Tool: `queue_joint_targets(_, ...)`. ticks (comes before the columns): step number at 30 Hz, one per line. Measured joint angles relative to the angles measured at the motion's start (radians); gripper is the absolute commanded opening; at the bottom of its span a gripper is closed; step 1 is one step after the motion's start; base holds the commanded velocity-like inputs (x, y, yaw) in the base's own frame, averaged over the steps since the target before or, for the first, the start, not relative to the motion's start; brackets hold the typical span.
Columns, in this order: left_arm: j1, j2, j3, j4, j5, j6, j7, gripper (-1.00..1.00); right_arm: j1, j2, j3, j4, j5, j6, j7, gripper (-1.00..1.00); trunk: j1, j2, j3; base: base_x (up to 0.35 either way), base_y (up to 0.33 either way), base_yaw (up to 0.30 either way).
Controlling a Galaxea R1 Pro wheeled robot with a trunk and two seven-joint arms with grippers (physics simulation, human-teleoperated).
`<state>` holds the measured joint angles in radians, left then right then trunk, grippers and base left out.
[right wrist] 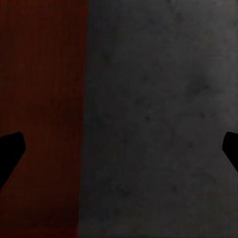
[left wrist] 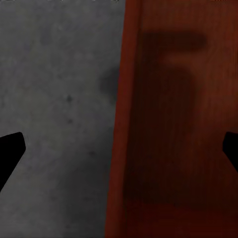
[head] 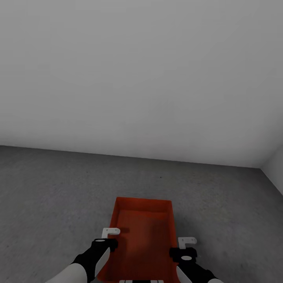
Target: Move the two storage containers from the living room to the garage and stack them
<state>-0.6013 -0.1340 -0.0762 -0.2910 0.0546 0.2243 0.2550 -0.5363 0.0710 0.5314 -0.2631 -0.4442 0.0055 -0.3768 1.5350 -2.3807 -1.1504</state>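
Observation:
One orange-red storage container (head: 144, 236) sits on the grey concrete garage floor (head: 59, 188) right in front of me, its long side pointing away. My left gripper (head: 110, 234) hovers over the container's left wall, open, with one fingertip over the floor and one over the bin's inside (left wrist: 168, 124). My right gripper (head: 186, 244) is open above the right wall. In the right wrist view the container (right wrist: 39, 124) lies beside bare floor (right wrist: 158, 124). Neither gripper's fingers touch the walls.
A plain white wall (head: 141, 78) rises a short way beyond the container. It meets a second white wall (head: 273, 169) in a corner at the far right. Concrete floor stretches to the left and right of the bin.

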Motion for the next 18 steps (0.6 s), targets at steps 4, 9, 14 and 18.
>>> queue_joint_targets(4,0.000,-0.001,0.000,0.000,0.000,-0.007,0.001,1.00,0.000,0.000,0.000,0.000,0.000,-0.001,-0.001,1.00,0.000,0.000,0.000,0.000,0.000,0.000)
queue_joint_targets(9,0.000,-0.001,-0.001,0.000,-0.001,-0.011,0.001,1.00,0.000,0.000,0.000,0.000,0.000,-0.001,-0.001,1.00,0.000,0.000,0.000,0.000,0.000,0.000)
queue_joint_targets(14,0.000,-0.002,-0.001,0.000,-0.001,-0.012,0.000,1.00,0.000,-0.001,0.000,0.000,0.000,-0.001,-0.002,1.00,0.000,0.000,0.000,0.000,0.000,0.000)
queue_joint_targets(18,0.000,-0.003,-0.002,0.000,-0.001,-0.012,0.000,1.00,0.000,-0.001,0.000,0.000,0.000,-0.001,-0.002,1.00,0.000,0.000,0.000,0.000,0.000,0.000)
